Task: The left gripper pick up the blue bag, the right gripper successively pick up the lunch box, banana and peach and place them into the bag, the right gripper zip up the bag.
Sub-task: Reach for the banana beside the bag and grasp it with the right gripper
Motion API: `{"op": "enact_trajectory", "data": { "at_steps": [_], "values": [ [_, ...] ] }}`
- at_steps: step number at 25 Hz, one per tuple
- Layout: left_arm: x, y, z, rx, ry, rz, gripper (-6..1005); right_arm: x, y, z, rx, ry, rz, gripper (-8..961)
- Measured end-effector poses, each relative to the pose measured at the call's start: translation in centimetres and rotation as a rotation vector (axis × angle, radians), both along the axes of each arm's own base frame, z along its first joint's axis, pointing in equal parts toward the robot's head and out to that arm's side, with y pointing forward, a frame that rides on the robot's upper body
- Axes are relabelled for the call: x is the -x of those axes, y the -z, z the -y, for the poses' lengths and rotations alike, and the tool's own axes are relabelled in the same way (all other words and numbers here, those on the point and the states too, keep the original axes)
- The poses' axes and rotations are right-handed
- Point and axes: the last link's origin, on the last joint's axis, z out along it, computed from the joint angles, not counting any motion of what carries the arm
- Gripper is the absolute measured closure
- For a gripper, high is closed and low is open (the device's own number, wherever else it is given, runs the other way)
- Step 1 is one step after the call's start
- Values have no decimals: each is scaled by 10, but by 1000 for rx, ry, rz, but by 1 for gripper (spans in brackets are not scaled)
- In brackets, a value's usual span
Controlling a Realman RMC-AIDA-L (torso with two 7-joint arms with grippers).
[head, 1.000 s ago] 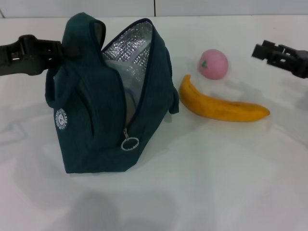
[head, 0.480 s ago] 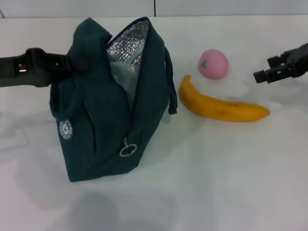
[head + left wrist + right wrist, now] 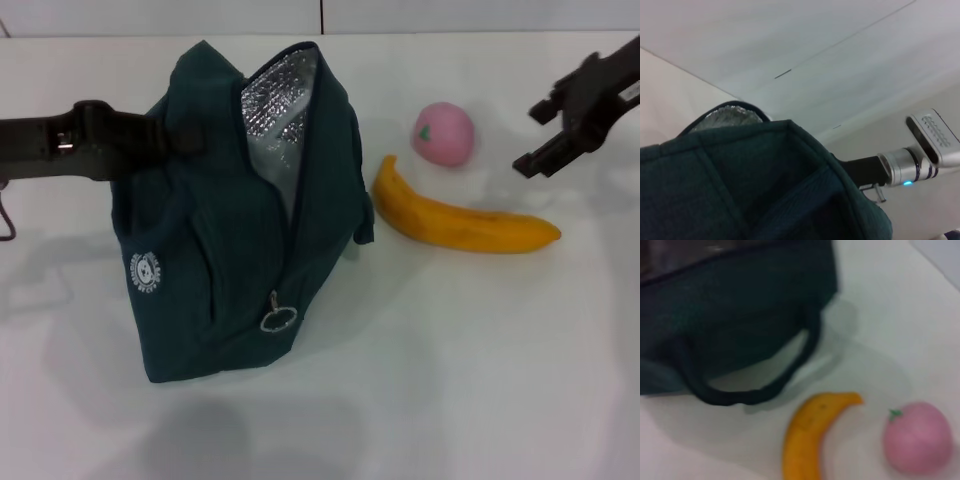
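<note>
Blue bag (image 3: 225,270) near left on white surface (image 3: 450,380): dark teal fabric, silver foil lining at open top, ring zipper pull, round white logo. Banana (image 3: 455,222) right of bag, peach (image 3: 443,133) beyond. Left hand (image 3: 165,140) clamped on bag's upper left. Right hand (image 3: 535,135) spread, far right, above surface.

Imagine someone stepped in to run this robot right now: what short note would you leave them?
Left gripper: at the blue bag's upper left side, holding it upright on the table; its fingers are hidden in the fabric.
Right gripper: fingers open, empty, in the air to the right of the peach and above the banana's right end.
Bag: unzipped, foil lining showing.
Lunch box: not visible on the table; possibly already inside the bag.
Left to do: banana, then peach into the bag, then zip it shut by the ring pull.
</note>
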Motion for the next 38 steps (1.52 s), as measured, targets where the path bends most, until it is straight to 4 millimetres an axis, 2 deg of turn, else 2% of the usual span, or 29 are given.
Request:
{"op": "enact_trajectory", "data": {
  "at_steps": [7, 18, 27, 38],
  "values": [
    [-1, 0, -4, -14, -7, -4, 957, 8, 27, 10, 93, -113, 5, 192],
    [-1, 1, -4, -19, -9, -2, 956, -15, 70, 18, 120, -127, 52, 201],
    [-2, 2, -4, -17, -8, 0, 956, -31, 83, 14, 83, -90, 56, 209],
    [-3, 3, -5, -16, -5, 1, 956, -40, 88, 15, 71, -80, 59, 218]
  ]
}}
